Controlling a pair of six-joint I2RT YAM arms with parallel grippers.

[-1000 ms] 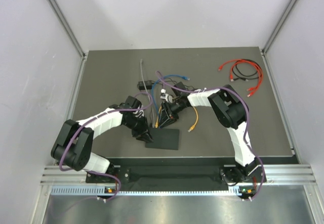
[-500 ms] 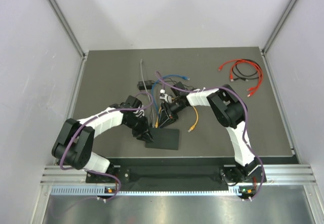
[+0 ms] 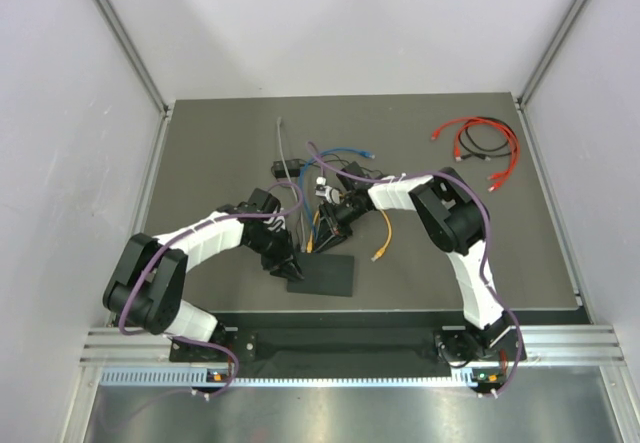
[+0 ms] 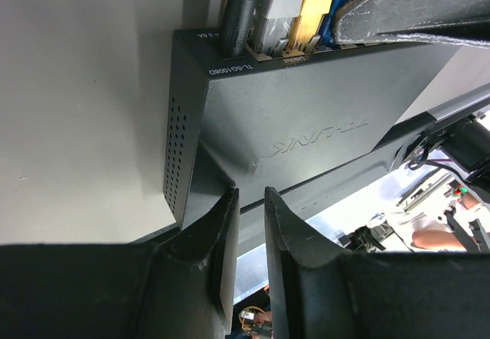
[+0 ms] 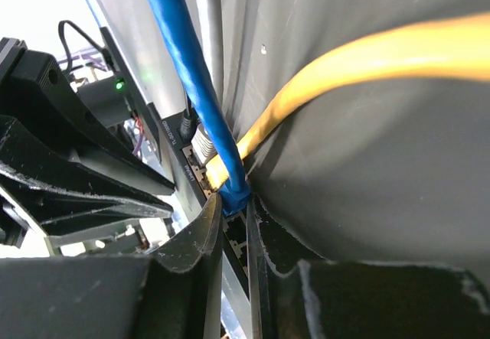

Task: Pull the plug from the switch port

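Note:
The black switch point(image 3: 325, 275) lies flat near the table's front edge. In the left wrist view the switch point(image 4: 306, 117) has a black, a grey, a yellow point(image 4: 314, 6) and a blue plug point(image 4: 348, 2) side by side in its far edge. My left gripper point(image 3: 290, 266) has its fingers nearly together, tips point(image 4: 230, 201) against the switch's near left corner, holding nothing. My right gripper point(image 3: 322, 231) is at the port row. In the right wrist view it point(image 5: 236, 209) is shut on the blue plug point(image 5: 234, 195), which sits in its port beside the yellow cable point(image 5: 344, 71).
Cables run back from the switch in a tangle: a grey one point(image 3: 282, 148), a blue one point(image 3: 345, 151) and a loose yellow end point(image 3: 381, 248). A small black box point(image 3: 280, 170) lies behind. Red and black cables point(image 3: 480, 143) are coiled at the back right.

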